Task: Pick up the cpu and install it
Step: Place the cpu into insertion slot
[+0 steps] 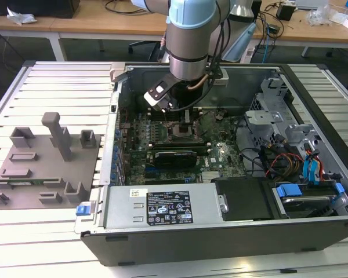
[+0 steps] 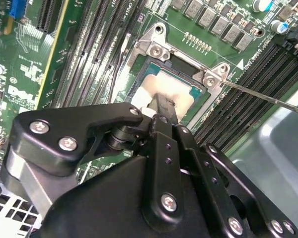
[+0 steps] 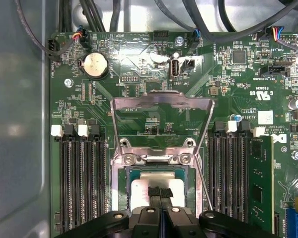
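The cpu (image 3: 139, 189) (image 2: 175, 88), a pale silvery square with a dark rim, lies flat inside the socket (image 1: 182, 134) on the green motherboard. My gripper (image 3: 159, 192) (image 2: 159, 106) (image 1: 185, 119) stands straight over it. Its two black fingers are pressed together, with their tips resting on the middle of the chip's top, not on its edges. The socket's metal load plate (image 3: 161, 105) is swung up and open. Its thin lever (image 3: 204, 184) (image 2: 268, 97) stands free beside the socket. The gripper body hides the near half of the chip in both wrist views.
Black memory slots (image 3: 82, 183) flank the socket, and one green memory stick (image 3: 260, 183) is seated. A long black expansion card (image 1: 175, 156) lies just in front of the socket. The power supply (image 1: 162, 208), cables (image 1: 278, 162) and the case walls close in the space. A grey fixture (image 1: 43, 165) sits outside.
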You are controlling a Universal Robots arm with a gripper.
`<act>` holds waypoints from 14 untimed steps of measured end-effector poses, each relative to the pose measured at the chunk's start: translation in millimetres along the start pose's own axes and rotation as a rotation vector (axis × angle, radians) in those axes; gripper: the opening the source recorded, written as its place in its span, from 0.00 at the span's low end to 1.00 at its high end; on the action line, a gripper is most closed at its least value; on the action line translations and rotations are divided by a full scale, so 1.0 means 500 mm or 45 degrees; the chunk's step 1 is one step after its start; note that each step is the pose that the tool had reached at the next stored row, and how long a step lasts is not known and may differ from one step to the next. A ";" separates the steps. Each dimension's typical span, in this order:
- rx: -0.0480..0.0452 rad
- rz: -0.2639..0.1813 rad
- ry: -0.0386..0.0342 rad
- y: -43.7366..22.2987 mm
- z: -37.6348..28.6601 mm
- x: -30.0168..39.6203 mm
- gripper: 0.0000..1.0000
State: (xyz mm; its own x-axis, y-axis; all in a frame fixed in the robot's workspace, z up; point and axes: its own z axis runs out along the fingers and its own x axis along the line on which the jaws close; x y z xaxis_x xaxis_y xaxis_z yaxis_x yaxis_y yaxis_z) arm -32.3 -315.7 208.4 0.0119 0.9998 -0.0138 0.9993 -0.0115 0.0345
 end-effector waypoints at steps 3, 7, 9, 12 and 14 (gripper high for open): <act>0.000 0.000 -0.0027 0.001 -0.015 0.000 0.11; 0.000 0.000 -0.0091 0.002 -0.049 0.000 0.11; 0.000 0.000 -0.0142 0.002 -0.071 0.000 0.11; 0.000 -0.001 -0.0222 0.003 -0.100 0.000 0.11; -0.001 -0.001 -0.0219 0.003 -0.100 0.000 0.11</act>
State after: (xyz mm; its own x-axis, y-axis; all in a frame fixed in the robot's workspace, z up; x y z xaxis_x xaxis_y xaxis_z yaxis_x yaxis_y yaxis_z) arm -32.2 -314.8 258.4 0.0119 0.9994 -0.0310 0.9993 -0.0108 0.0349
